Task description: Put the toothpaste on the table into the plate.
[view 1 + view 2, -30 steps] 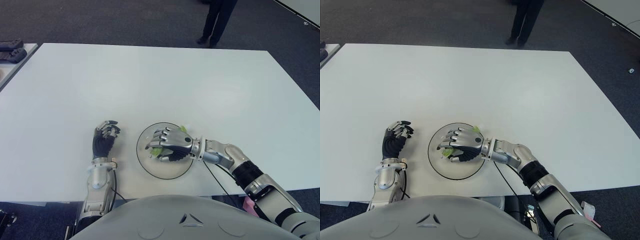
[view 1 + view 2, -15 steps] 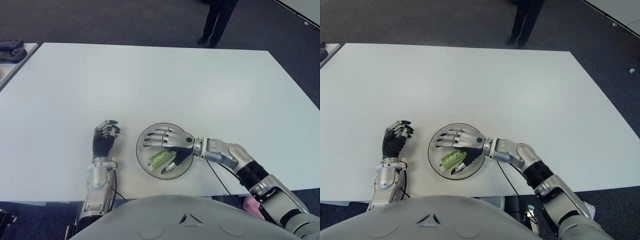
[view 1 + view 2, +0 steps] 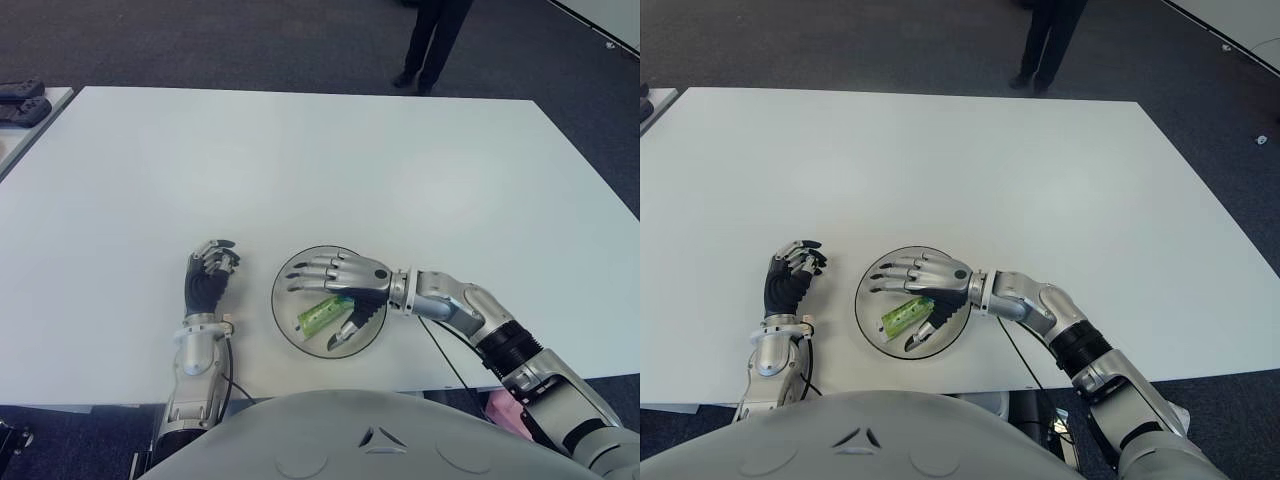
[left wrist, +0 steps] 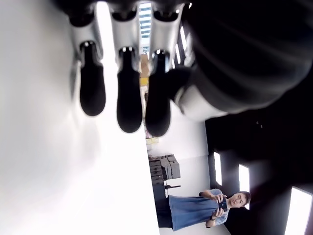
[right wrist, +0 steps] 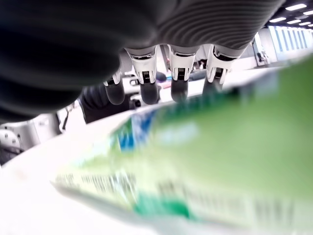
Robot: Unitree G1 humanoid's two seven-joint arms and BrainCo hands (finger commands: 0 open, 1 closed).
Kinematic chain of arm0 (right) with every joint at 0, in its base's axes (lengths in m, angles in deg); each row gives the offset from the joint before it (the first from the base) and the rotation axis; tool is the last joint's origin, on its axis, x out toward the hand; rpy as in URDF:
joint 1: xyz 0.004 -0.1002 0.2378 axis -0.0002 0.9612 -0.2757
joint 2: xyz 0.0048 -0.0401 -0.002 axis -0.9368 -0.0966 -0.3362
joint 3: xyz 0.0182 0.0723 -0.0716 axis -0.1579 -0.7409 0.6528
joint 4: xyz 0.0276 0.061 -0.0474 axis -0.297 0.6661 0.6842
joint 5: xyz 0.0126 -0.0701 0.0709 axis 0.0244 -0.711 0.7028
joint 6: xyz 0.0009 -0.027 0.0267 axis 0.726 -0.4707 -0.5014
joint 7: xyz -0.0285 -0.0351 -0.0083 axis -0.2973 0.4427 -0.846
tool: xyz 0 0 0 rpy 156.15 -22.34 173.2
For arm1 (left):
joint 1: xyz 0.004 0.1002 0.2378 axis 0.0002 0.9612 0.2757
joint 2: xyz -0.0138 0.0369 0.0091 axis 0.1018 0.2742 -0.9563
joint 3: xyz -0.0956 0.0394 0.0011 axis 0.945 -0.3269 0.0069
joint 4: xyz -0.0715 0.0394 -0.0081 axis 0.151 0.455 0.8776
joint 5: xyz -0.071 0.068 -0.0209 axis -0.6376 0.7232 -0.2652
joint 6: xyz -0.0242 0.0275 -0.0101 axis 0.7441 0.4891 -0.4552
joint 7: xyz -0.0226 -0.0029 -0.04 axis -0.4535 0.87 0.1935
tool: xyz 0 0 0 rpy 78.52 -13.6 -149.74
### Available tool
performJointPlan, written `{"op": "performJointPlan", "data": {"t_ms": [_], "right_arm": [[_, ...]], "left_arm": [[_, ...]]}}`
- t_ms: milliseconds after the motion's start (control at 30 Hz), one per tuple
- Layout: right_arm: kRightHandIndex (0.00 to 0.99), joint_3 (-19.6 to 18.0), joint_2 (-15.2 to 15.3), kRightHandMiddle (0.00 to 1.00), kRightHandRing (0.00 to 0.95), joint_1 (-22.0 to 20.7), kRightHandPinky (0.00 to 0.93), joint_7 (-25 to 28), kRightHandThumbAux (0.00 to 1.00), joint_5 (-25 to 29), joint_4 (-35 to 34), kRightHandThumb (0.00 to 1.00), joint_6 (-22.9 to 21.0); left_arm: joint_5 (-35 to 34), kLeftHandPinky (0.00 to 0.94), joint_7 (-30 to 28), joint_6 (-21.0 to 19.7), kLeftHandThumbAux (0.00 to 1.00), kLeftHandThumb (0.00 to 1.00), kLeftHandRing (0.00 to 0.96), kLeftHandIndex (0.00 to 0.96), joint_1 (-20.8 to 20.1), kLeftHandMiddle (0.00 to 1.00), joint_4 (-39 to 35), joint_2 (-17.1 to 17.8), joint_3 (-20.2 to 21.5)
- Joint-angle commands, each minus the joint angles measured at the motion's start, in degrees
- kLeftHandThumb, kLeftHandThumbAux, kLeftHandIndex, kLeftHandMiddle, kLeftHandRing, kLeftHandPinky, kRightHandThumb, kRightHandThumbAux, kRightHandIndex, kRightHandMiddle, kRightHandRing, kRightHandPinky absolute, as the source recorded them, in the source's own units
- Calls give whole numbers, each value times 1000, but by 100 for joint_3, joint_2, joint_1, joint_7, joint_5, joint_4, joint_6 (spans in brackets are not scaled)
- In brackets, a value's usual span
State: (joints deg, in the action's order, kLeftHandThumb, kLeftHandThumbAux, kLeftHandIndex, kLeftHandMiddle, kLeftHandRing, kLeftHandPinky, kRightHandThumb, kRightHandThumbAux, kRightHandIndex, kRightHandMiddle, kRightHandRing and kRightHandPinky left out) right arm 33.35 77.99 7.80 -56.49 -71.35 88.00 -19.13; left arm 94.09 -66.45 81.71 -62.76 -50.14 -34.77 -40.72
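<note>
The toothpaste (image 3: 322, 315), a small green tube, lies flat inside the plate (image 3: 288, 322), slanting across the middle of the dish with its whole length within the rim. Judging by its look, it is a light thing, soft-walled in the body and stiffer toward the cap end, with a printed skin that seems likely to slip under hard metal fingers. If it needed lifting again, I would say the best hold is across the middle of the body, pinched from both long sides, gently enough not to squash it.

The right hand (image 3: 338, 283) hovers over the far half of the plate, palm down. Its fingers (image 3: 305, 274) are stretched out straight and fanned toward the robot's left, while the thumb reaches down on the near side of the tube. The hand grips nothing; whether the thumb brushes the tube I cannot tell. The right wrist view agrees: the fingertips (image 5: 145, 87) stick out straight beyond the green tube lying under the palm.

The left hand (image 3: 209, 277) shows just to the left of the plate, over the white table (image 3: 300, 160), fingers curled in loosely and holding nothing.

At the far edge of the room, beyond the table, a person's legs (image 3: 430, 40) are visible.
</note>
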Motion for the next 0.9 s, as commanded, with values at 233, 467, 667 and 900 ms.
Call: {"op": "performJointPlan", "data": {"t_ms": [233,467,667,900], "right_arm": [[0,-510,4,0,0,199,0,-149,361,685,-35,25,195],[0,-1227,-239,0,0,304,0,-1292,417,846,447,14,958],[0,-1486,-873,0,0,387,78,-1888,459,1498,1013,58,1365],[196,-1871,-1443,183,206,502,307,-1996,633,2699,1300,164,1480]], "left_arm": [[-66,551,-34,-127,717,708,565,433,17,581,169,10,4],[-57,548,-1,-148,718,707,559,433,-16,576,190,4,5],[-67,552,-9,-115,718,706,562,433,-40,576,220,8,8],[-80,551,-19,-74,718,705,560,433,-54,572,234,10,7]]}}
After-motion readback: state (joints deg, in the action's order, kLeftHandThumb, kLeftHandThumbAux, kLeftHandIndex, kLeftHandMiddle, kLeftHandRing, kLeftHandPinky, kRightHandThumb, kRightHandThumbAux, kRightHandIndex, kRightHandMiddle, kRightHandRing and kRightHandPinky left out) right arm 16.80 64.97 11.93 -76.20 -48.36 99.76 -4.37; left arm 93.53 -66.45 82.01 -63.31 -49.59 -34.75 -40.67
